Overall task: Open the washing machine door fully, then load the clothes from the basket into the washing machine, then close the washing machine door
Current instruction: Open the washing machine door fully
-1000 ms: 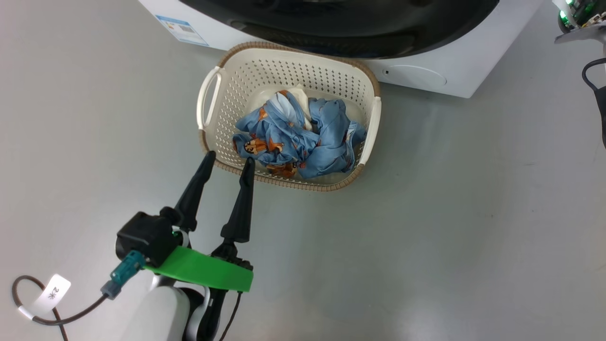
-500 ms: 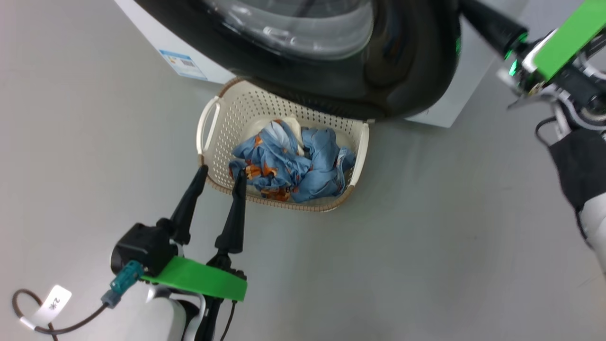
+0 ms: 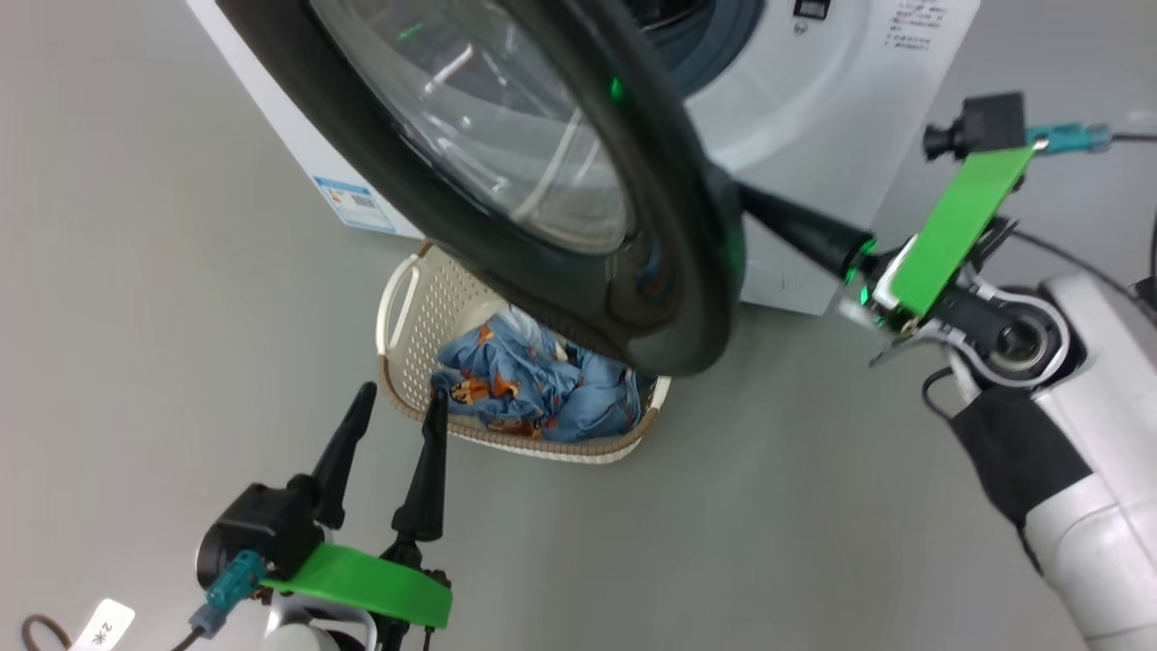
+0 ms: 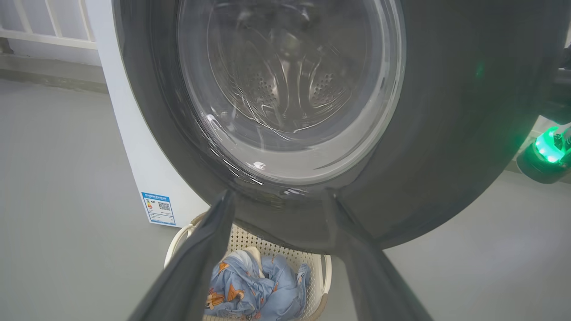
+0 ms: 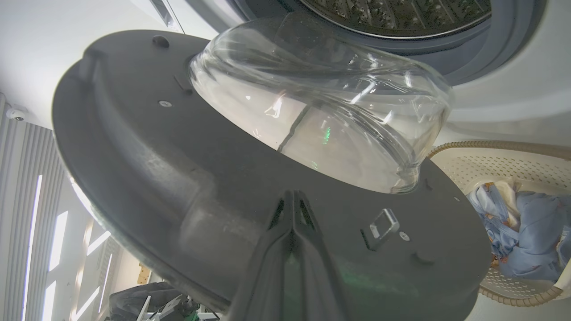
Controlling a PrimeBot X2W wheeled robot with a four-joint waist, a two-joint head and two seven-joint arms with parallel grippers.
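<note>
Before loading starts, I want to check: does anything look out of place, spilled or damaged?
Nothing spilled or damaged. Only the cream perforated plastic basket, holding the blue printed clothes, stands under the open black-rimmed round glass door, which hides its far part from above.

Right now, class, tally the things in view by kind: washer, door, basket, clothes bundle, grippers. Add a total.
washing machine: 1
washing machine door: 1
basket: 1
clothes bundle: 1
grippers: 2, left gripper and right gripper
total: 6
</note>
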